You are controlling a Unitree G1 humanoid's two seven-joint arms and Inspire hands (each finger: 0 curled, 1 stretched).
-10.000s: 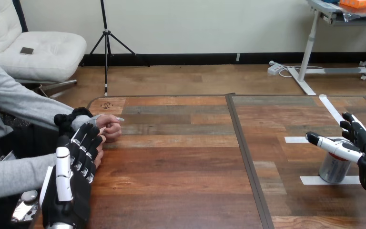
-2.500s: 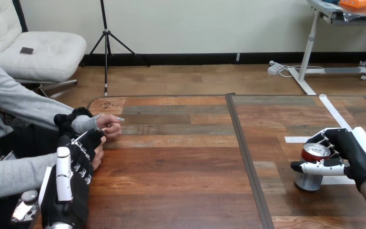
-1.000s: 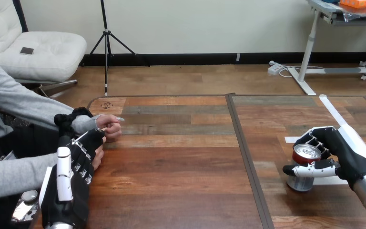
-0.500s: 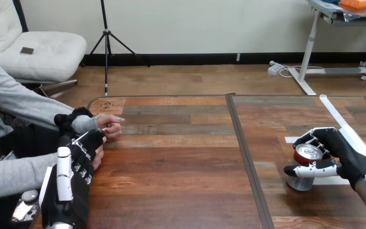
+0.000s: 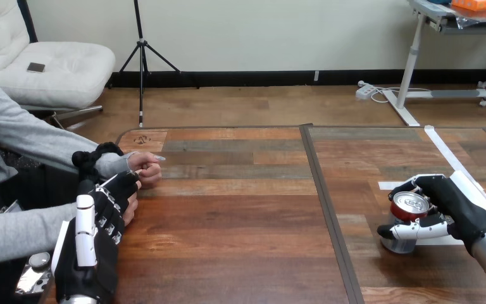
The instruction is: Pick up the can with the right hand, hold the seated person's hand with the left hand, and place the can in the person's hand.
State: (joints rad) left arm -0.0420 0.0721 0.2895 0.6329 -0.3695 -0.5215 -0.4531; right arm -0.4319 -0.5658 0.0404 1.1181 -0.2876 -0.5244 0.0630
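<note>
The short silver metal can [image 5: 410, 206] with a red top rim stood upright in the right part of the brown plank wooden table [image 5: 240, 221]. It was just beside strips of white tape [image 5: 389, 185]. Its base touched the wood. My right hand [image 5: 454, 206] was wrapped round it from the right. Its thumb [image 5: 412, 231] crossed the near side of the can and its fingers [image 5: 417, 185] curled behind the far side.

Well apart, at the table's left edge, my left hand [image 5: 98, 221] was held above the table top. Its fingers were bent over the person's lower hand [image 5: 131, 204] at the view's left, which showed just beside them. The person's upper hand [image 5: 145, 168] rested loosely closed on the table just beyond, touching neither robot hand.
</note>
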